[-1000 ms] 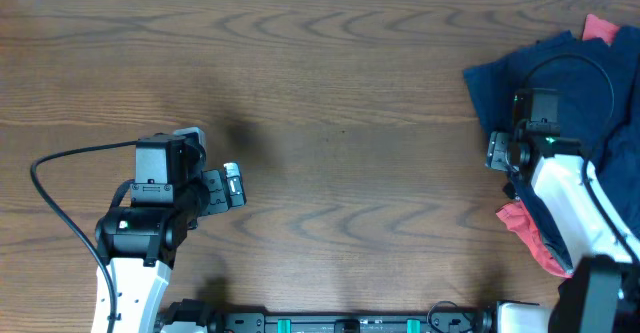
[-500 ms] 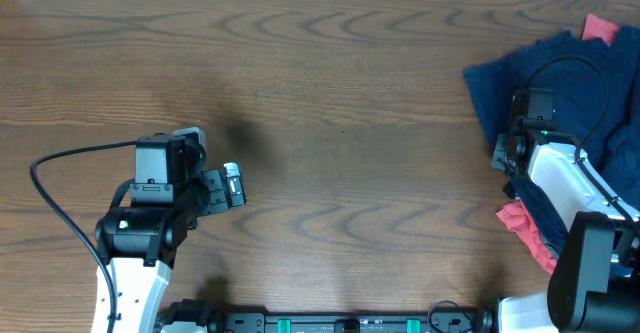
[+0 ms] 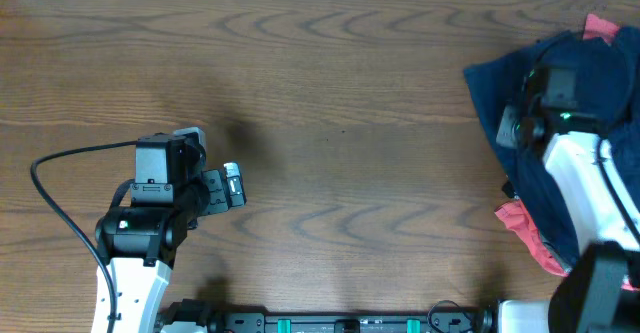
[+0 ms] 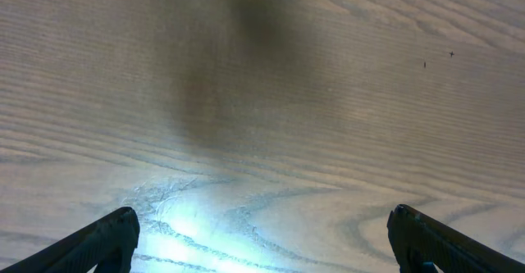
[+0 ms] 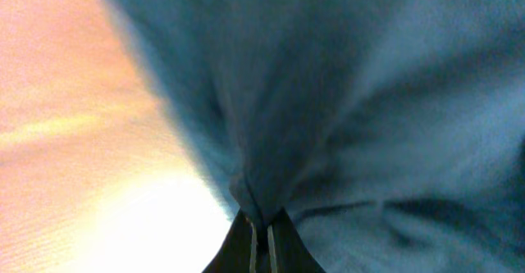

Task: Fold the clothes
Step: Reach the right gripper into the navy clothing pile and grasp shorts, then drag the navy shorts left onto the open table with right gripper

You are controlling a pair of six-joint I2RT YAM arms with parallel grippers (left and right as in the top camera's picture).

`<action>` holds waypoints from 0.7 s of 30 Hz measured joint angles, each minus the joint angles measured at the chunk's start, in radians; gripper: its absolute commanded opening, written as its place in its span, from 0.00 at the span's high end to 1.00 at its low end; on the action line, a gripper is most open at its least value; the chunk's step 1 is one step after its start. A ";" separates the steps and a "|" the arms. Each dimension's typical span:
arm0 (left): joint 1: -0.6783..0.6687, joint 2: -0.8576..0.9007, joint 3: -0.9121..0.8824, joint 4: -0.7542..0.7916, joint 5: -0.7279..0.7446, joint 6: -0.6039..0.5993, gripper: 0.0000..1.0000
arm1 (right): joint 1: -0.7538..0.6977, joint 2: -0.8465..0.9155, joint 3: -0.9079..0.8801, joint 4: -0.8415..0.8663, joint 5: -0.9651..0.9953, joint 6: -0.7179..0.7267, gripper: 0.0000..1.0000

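The clothes lie heaped at the table's right edge: a dark navy cloth (image 3: 490, 83) with red-pink pieces showing at the near side (image 3: 525, 228) and the far side (image 3: 600, 25). My right gripper (image 3: 512, 125) is down on the navy heap's left part. In the right wrist view its jaws (image 5: 262, 232) are pressed together with a ridge of navy cloth (image 5: 369, 101) pinched between them. My left gripper (image 3: 232, 185) hovers over bare wood at the left, far from the clothes. Its fingers (image 4: 107, 240) stand wide apart with nothing between them.
The brown wooden table (image 3: 340, 93) stretches between the two arms. A black cable (image 3: 60, 163) loops out from the left arm. The heap reaches the right border of the overhead view, and the right arm's white body (image 3: 590, 193) covers part of it.
My right gripper has shut on the navy cloth and shifted toward the far edge of the table. The left arm has not moved.
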 measured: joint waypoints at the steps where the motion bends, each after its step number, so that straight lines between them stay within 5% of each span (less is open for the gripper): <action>1: 0.000 0.000 0.000 0.000 0.000 0.000 0.02 | 0.005 -0.026 0.039 -0.014 -0.061 -0.019 0.99; 12: 0.000 0.000 0.000 0.006 0.000 0.000 0.02 | 0.345 -0.077 0.117 -0.158 -0.423 -0.087 0.99; 21: 0.000 0.000 0.000 0.006 0.000 0.000 0.02 | 0.650 0.078 0.079 0.028 -0.432 -0.058 0.99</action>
